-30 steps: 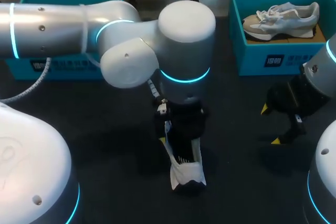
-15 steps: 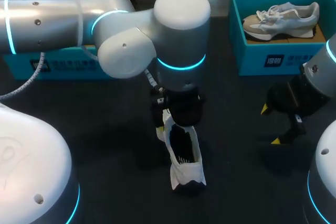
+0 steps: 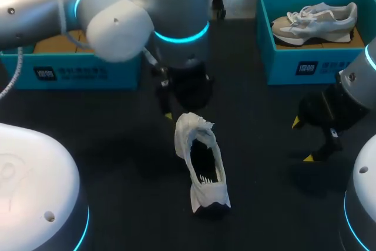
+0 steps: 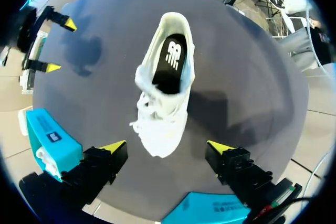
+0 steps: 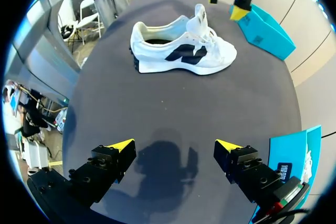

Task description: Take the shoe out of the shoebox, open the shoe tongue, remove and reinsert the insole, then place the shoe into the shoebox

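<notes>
A white shoe (image 3: 202,166) lies on the dark table, tongue pulled up and a black insole (image 4: 169,64) showing inside. My left gripper (image 3: 176,107) hangs open just beyond the shoe's far end. In the left wrist view the shoe (image 4: 165,93) lies ahead of the open left gripper (image 4: 167,147), with its toe near the gap and touching neither finger. My right gripper (image 3: 302,140) stands open and empty at the right of the table. In the right wrist view the shoe (image 5: 181,51) lies well ahead of the right gripper (image 5: 175,145).
A teal shoebox (image 3: 294,66) at the back right holds a second pale shoe (image 3: 314,20). Another teal shoebox (image 3: 76,69) stands at the back left, partly behind my left arm. Bare dark table surrounds the shoe.
My left arm has risen and drawn back toward the far left, off the shoe. The shoe's upper and raised tongue, covered before, now show fully. The right arm has not moved.
</notes>
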Robot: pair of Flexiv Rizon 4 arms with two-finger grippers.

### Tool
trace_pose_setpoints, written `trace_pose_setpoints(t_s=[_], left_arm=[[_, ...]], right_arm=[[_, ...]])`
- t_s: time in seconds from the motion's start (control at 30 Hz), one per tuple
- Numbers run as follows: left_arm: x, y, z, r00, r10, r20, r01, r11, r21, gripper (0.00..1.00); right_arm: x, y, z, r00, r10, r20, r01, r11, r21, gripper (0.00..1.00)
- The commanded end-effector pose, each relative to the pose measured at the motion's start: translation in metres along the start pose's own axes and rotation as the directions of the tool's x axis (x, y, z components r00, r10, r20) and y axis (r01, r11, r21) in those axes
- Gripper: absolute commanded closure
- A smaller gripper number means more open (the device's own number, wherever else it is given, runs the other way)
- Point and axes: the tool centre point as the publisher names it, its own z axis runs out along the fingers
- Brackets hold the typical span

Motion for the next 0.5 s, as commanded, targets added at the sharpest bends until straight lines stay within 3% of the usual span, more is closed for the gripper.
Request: trace_pose_setpoints(t_s=[0.03, 0.1, 0.2, 0.37, 0.5], left_arm=[[-0.006, 0.019, -0.004, 1.0, 0.013, -0.004, -0.013, 1.0, 0.027, 0.61], [-0.01, 0.023, -0.004, 1.0, 0.029, -0.01, -0.028, 0.999, 0.022, 0.74], [-0.015, 0.023, -0.003, 0.999, 0.053, -0.012, -0.053, 0.998, 0.02, 0.8], [-0.024, 0.019, 0.004, 0.996, 0.089, -0.022, -0.089, 0.996, 0.008, 0.79], [-0.026, 0.016, 0.01, 0.993, 0.113, -0.029, -0.113, 0.993, 0.021, 0.87]], right_arm=[[0.001, 0.0, 0.0, 1.0, -0.001, 0.002, 0.001, 1.0, 0.002, 0.0], [0.001, 0.0, 0.0, 1.0, -0.001, 0.002, 0.001, 1.0, 0.002, 0.0], [0.001, 0.0, 0.0, 1.0, -0.001, 0.002, 0.001, 1.0, 0.002, 0.0], [0.001, 0.0, 0.0, 1.0, -0.001, 0.002, 0.001, 1.0, 0.002, 0.0], [0.001, 0.0, 0.0, 1.0, -0.001, 0.002, 0.001, 1.0, 0.002, 0.0]])
